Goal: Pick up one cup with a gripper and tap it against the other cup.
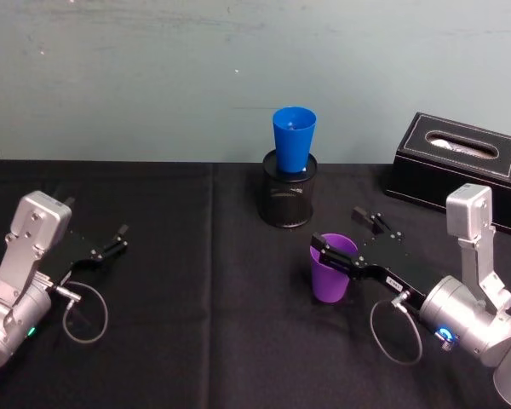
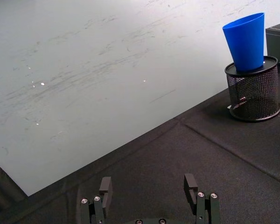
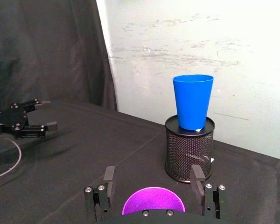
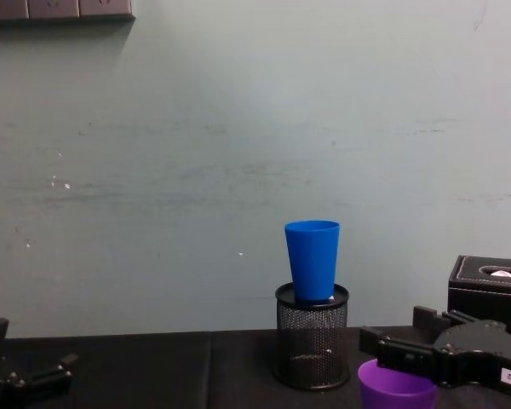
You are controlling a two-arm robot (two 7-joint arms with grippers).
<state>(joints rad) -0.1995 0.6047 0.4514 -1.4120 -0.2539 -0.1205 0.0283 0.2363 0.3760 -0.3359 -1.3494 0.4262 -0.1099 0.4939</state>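
2 fingers [image 1: 328, 252] straddling purple cup [image 1: 330, 281], grip unclear, blue cup [image 1: 293, 140] base visible

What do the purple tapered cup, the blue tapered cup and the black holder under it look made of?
The purple tapered cup and blue tapered cup: likely plastic, smooth with uniform colour and thin rims. The black cylindrical holder: probably metal mesh, judging by its fine see-through grid and solid rim.

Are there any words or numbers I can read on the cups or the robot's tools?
Purple cup: no text.
Blue cup: no text.
Black mesh holder: no text.
Right tool: a small white label with dark marks, too small to read.
Left tool: a small white label shows on it in the right wrist view, too blurred to read.
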